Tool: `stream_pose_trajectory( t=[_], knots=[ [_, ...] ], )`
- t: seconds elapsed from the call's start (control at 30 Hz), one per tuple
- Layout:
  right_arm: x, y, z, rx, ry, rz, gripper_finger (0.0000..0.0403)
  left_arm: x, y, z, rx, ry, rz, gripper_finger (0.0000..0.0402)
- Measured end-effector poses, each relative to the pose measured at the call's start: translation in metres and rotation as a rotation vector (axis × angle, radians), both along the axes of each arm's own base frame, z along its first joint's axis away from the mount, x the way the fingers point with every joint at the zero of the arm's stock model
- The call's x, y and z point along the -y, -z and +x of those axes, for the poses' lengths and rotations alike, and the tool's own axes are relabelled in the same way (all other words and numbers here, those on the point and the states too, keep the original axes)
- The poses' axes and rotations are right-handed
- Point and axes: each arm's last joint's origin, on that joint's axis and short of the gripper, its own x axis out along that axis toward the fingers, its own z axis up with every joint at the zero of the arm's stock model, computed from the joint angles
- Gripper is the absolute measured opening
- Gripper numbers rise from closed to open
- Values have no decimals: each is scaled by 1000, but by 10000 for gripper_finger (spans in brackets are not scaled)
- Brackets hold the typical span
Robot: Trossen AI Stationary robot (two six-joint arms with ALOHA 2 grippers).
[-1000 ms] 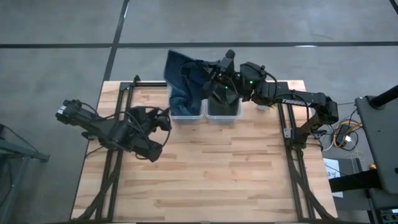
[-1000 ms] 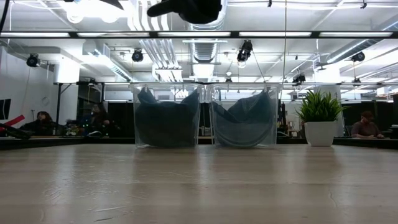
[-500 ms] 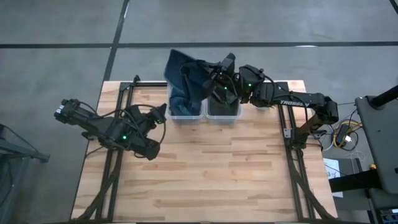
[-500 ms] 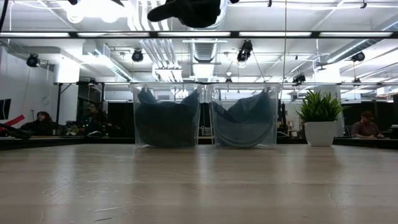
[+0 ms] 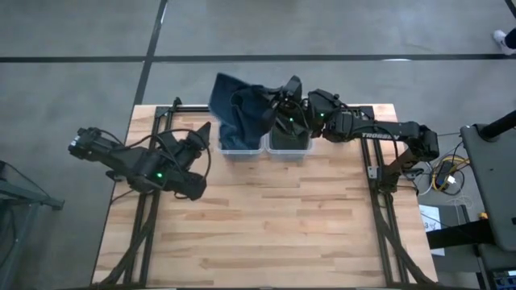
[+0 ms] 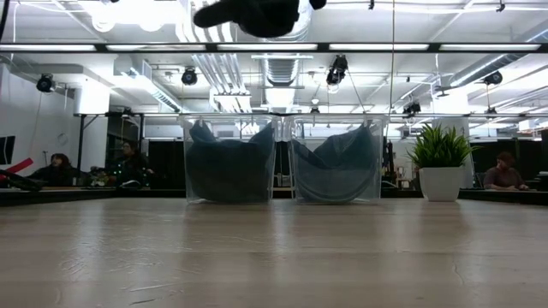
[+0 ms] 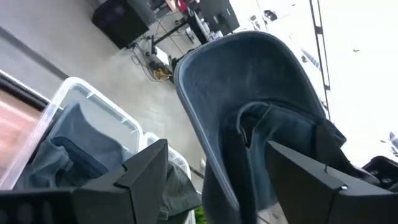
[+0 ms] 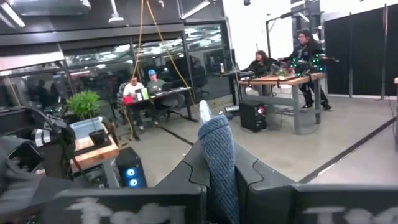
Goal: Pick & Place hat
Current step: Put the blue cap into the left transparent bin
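Observation:
A dark blue hat hangs in the air over the two clear bins at the table's far edge. My right gripper reaches in from the right and is shut on it. The left wrist view shows the hat from below, with its hollow side turned toward the camera. My left gripper is open, tilted up and pointing at the left bin and the hat, a short way off and touching nothing. In the low view the hat shows at the top edge. My right gripper pinches a fold of the hat's blue fabric between its two fingers. It comes from the table's right side, high above the bins. The hat is lifted clear and spreads out to the left of the fingers, over the left bin.
Both clear bins, left and right, hold blue cloth. A potted plant stands at the far right of the table. The wooden table lies bare nearer the front edge. People sit in the room behind.
My left gripper has moved toward the table's far edge, closer to the left bin, and has tipped upward. My right gripper has stayed about where it was with the hat, which stays lifted over the bins.

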Motion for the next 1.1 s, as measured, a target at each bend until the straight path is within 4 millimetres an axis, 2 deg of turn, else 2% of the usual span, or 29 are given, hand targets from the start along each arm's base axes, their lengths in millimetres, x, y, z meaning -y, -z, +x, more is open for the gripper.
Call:
stream_pose_trajectory(
  t=[0.6, 1.1],
  knots=[
    [-8, -3, 1, 43, -67, 10, 12, -7, 10, 28, -2, -75, 16, 259],
    [-16, -4, 3, 59, -146, 15, 12, -12, 11, 32, 13, -113, 29, 259]
  ],
)
